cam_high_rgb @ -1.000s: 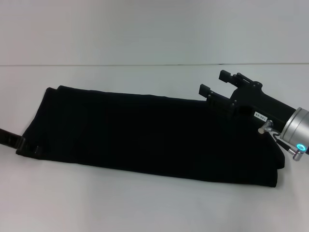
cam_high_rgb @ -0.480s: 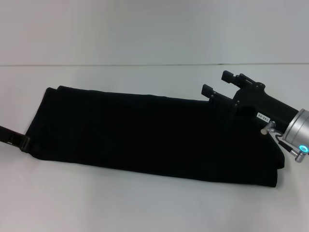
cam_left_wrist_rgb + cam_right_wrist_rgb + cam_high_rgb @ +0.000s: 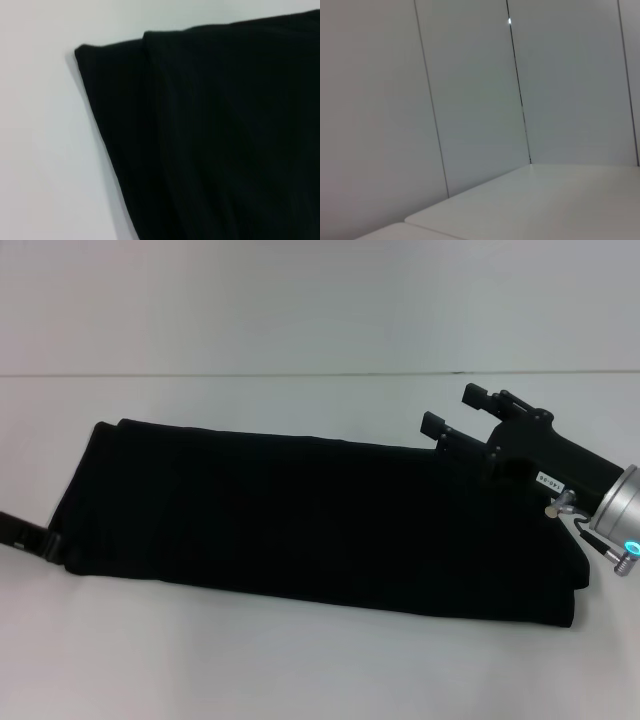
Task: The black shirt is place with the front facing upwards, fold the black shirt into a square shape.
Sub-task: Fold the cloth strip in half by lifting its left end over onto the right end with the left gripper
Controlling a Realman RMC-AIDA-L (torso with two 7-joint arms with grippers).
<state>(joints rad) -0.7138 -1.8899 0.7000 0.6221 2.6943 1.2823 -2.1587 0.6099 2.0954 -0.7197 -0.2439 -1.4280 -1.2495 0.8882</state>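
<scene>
The black shirt (image 3: 310,515) lies folded into a long, narrow band across the white table (image 3: 300,670), its length running from the robot's left side to its right side. No lettering shows on the upper surface; only plain black fabric is visible.

The right gripper (image 3: 459,408) sits at the shirt's right end, over the far edge of the band. Its two black fingers stand apart with a clear gap of table showing between them, and nothing is held in that gap. The fingertips point away from the silver wrist, toward the far left, and lie just beyond the shirt's far edge, while the gripper body overlaps the cloth behind them. The shirt stretches away from this gripper to the left and toward the near side.

The left gripper (image 3: 30,537) shows only as a dark strip at the left edge of the head view, meeting the shirt's left end at its near corner. Its fingers are nearly closed.

In the left wrist view the shirt (image 3: 215,135) fills most of the picture, with one corner and a layered fold edge lying on the table (image 3: 40,150). The right wrist view shows only a white panelled wall (image 3: 470,100) and bare table surface (image 3: 545,205).
</scene>
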